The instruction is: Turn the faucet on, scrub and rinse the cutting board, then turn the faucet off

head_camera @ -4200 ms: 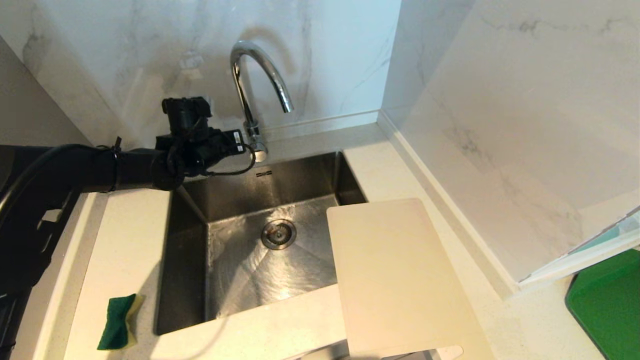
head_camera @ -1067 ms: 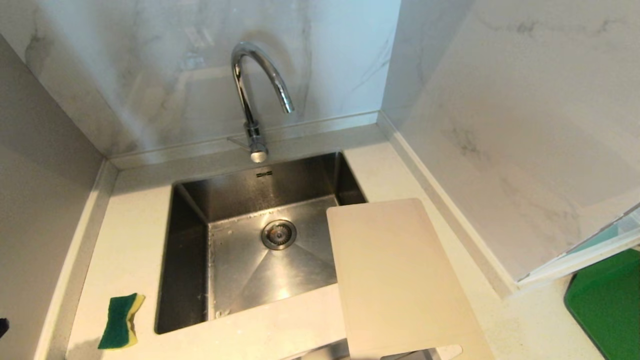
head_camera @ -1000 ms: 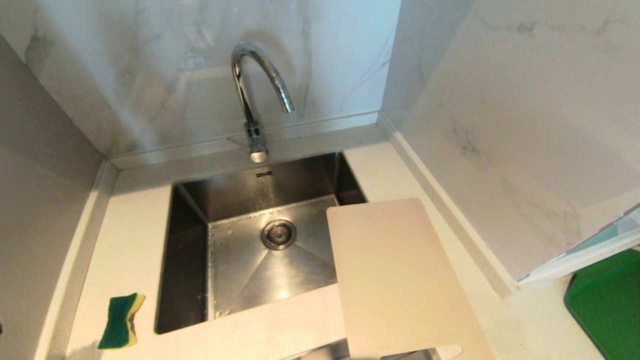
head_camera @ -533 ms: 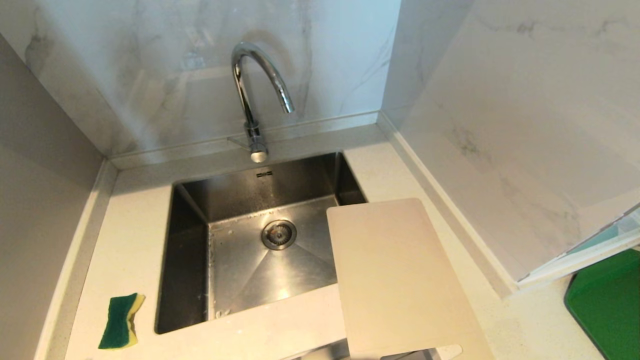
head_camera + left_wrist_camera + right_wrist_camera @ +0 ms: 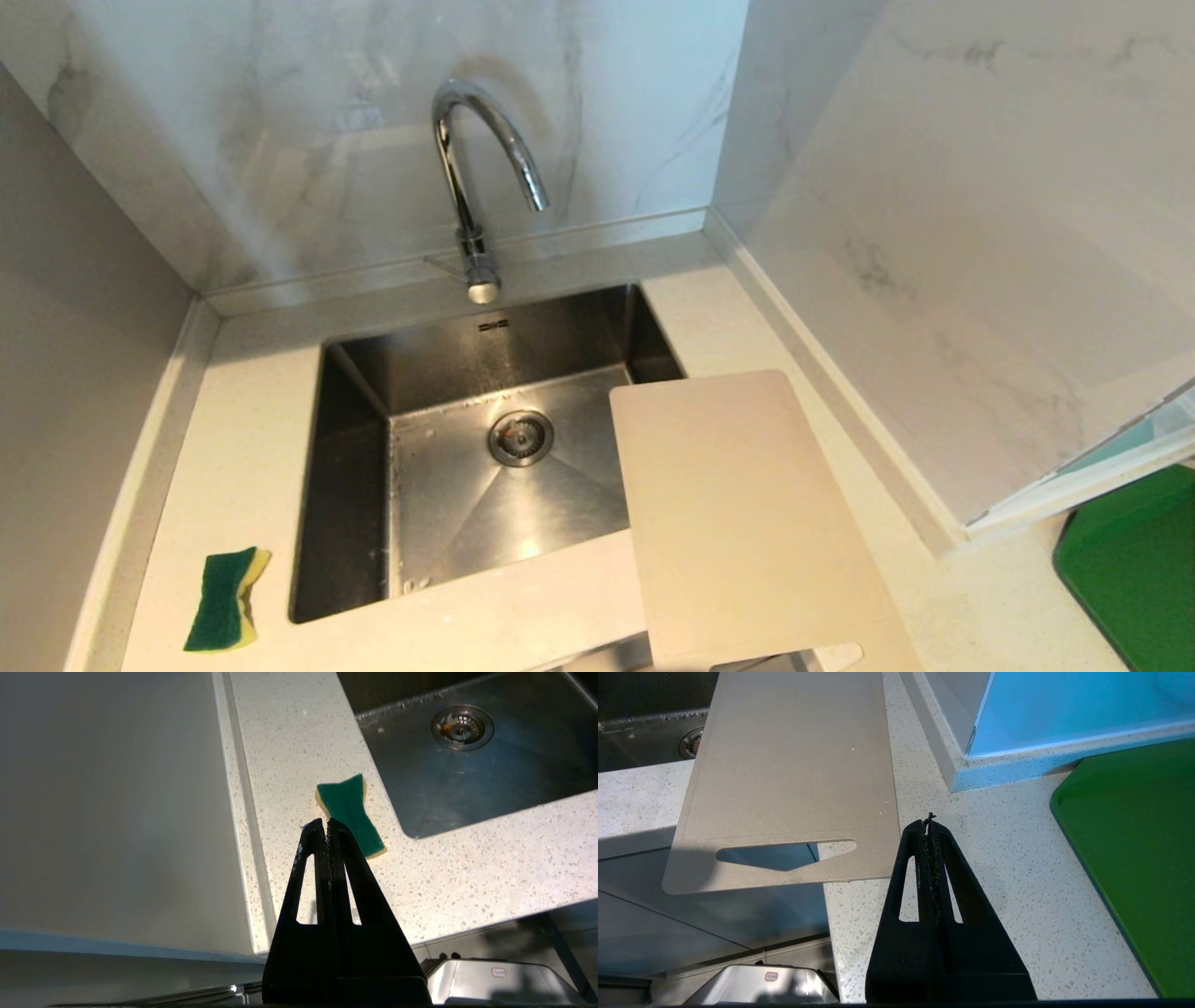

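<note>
Table (image 5: 233,448) is running around the steel sink (image 5: 355,523), marble walls behind and to the right. Board (image 5: 747,523) is lying flat on the table at the sink's right, its far corner overhanging the basin, its slotted end sticking out past the table's front edge. A green tray (image 5: 1134,569) is sitting well apart on the far right. Faucet (image 5: 476,168) is standing upright behind the sink, spout arching over the basin; no water is showing, and the basin is looking nearly dry. Sponge (image 5: 224,600) (green side up) is lying on the table just left of the sink's front corner.

Neither arm is showing in the head view. Left gripper (image 5: 326,826) is hanging over the table's front edge near the sponge, fingers pressed together, holding nothing. Right gripper (image 5: 929,823) is sitting just beside the board's slotted end, fingers also pressed together and empty.

Step looks like the end: faucet seemingly off, board set down, right arm parked, left arm still moving. If scrubbing is not yet done, the next move calls for opening the left fingers and going down on the sponge.
</note>
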Robot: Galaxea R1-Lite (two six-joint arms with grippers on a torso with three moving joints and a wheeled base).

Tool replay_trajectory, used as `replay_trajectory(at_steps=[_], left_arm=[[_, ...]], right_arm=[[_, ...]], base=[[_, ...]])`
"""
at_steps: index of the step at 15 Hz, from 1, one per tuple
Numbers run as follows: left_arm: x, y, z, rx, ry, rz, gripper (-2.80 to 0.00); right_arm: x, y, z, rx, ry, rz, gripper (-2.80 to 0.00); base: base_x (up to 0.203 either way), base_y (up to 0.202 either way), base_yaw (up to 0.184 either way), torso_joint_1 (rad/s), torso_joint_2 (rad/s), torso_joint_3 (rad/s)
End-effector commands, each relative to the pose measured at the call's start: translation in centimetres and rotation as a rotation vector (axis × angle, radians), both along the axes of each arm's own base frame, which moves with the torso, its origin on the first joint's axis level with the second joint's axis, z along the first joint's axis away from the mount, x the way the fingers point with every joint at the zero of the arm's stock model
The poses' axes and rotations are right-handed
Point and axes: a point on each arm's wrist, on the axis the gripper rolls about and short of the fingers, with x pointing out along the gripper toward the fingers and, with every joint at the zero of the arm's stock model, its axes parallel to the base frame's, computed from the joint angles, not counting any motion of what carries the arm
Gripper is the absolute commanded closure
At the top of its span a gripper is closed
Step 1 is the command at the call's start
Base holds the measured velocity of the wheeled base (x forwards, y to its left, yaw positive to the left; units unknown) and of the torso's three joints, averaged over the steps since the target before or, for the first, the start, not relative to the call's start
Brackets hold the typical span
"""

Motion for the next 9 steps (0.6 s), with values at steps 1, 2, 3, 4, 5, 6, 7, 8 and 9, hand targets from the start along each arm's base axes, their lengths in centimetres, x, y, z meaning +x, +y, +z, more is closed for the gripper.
replay_trajectory(at_steps=[1,2,3,4,5,6,7,8,9], left_arm=[[0.0,-0.01,-0.32,-0.009,0.03,-0.004,0.0],[-0.01,-0.02,-0.45,-0.011,0.041,-0.01,0.0],[-0.02,-0.04,-0.52,-0.012,0.046,-0.018,0.0],[-0.03,-0.04,-0.56,-0.013,0.051,-0.037,0.0],[-0.03,-0.03,-0.57,-0.016,0.052,-0.052,0.0],[-0.03,-0.02,-0.56,-0.024,0.049,-0.05,0.0],[-0.02,-0.02,-0.5,-0.025,0.043,-0.051,0.0],[-0.01,-0.03,-0.42,-0.025,0.036,-0.056,0.0],[-0.02,-0.05,-0.52,-0.029,0.045,-0.063,0.0]], right_arm=[[0.02,0.0,-0.04,-0.001,0.003,0.001,0.0],[0.02,0.0,-0.04,-0.001,0.003,0.001,0.0],[0.02,0.0,-0.04,-0.001,0.003,0.001,0.0],[0.02,0.0,-0.04,-0.001,0.003,0.001,0.0],[0.02,0.0,-0.04,-0.001,0.003,0.001,0.0],[0.02,0.0,-0.04,-0.001,0.003,0.001,0.0],[0.02,0.0,-0.04,-0.001,0.003,0.001,0.0],[0.02,0.0,-0.04,-0.001,0.003,0.001,0.0],[0.02,0.0,-0.04,-0.001,0.003,0.001,0.0]], base=[[0.0,0.0,0.0,0.0,0.0,0.0],[0.0,0.0,0.0,0.0,0.0,0.0],[0.0,0.0,0.0,0.0,0.0,0.0],[0.0,0.0,0.0,0.0,0.0,0.0],[0.0,0.0,0.0,0.0,0.0,0.0],[0.0,0.0,0.0,0.0,0.0,0.0],[0.0,0.0,0.0,0.0,0.0,0.0],[0.0,0.0,0.0,0.0,0.0,0.0],[0.0,0.0,0.0,0.0,0.0,0.0]])
